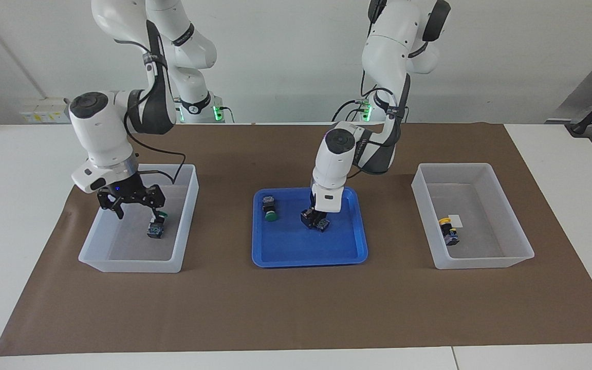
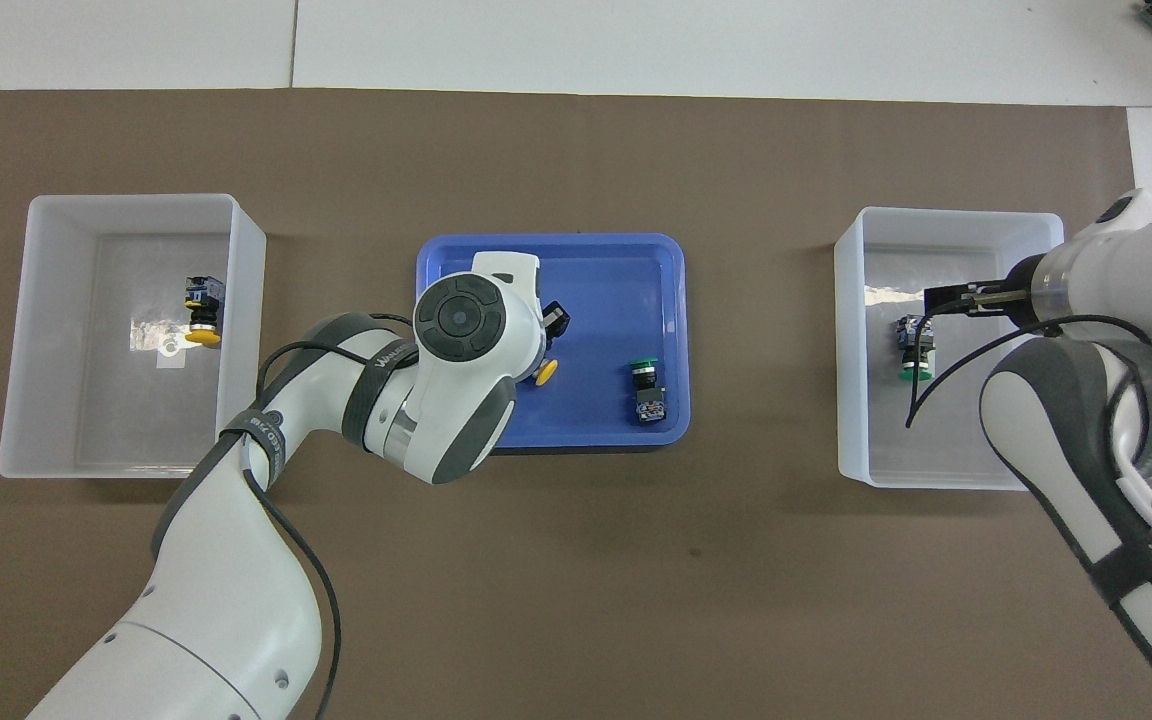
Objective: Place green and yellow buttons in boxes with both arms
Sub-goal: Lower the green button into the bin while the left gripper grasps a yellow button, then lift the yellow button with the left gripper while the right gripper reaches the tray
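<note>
My left gripper is down in the blue tray, closing on a yellow button whose cap shows beside the arm in the overhead view. A green button lies in the same tray, toward the right arm's end. My right gripper hangs open over the clear box at the right arm's end. A green button lies free on that box's floor below it. Another yellow button lies in the clear box at the left arm's end.
Brown paper covers the table under the tray and both boxes. The bases of my two white arms, with green lights, stand at the robots' edge of the table. A white label lies in the box at the left arm's end.
</note>
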`<state>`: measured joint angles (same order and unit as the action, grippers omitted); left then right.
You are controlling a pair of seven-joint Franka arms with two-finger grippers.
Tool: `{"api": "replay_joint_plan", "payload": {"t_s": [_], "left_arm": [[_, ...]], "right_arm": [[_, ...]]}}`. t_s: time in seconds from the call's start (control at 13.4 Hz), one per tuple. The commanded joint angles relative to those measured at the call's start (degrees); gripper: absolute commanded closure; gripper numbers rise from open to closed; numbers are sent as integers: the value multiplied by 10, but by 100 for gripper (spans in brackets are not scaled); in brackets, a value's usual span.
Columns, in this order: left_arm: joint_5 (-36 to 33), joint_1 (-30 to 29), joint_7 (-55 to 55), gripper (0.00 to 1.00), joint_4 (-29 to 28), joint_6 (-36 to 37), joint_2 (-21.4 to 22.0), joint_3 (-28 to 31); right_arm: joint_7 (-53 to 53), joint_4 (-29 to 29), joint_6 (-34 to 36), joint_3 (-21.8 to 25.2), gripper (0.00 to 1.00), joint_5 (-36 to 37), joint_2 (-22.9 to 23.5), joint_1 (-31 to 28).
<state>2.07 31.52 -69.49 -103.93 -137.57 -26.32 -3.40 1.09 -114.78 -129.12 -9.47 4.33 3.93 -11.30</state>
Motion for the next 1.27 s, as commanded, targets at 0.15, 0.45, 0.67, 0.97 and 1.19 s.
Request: {"api": "replay_joint_plan", "payload": {"t_s": [0.15,0.45,0.67,0.97,1.19], "left_arm": [[8,9,-2,90,-17,-4,14,9],[-1,-1,2,100,46,66,6,9],[-8,-20,11,100,169,170,-31,9],[-7,-53,79,100,311,284,-70,8],[-4,-109,172,100,312,344,-36,6]], "right_arm": [[37,88,154,-19,0,-10,-36,15],[94,94,145,-20,0,-10,-13,89],[142,95,80,-20,0,-9,37,137],[215,93,-28,-19,0,1,119,208],[249,93,-69,-18,0,8,147,248]]}}
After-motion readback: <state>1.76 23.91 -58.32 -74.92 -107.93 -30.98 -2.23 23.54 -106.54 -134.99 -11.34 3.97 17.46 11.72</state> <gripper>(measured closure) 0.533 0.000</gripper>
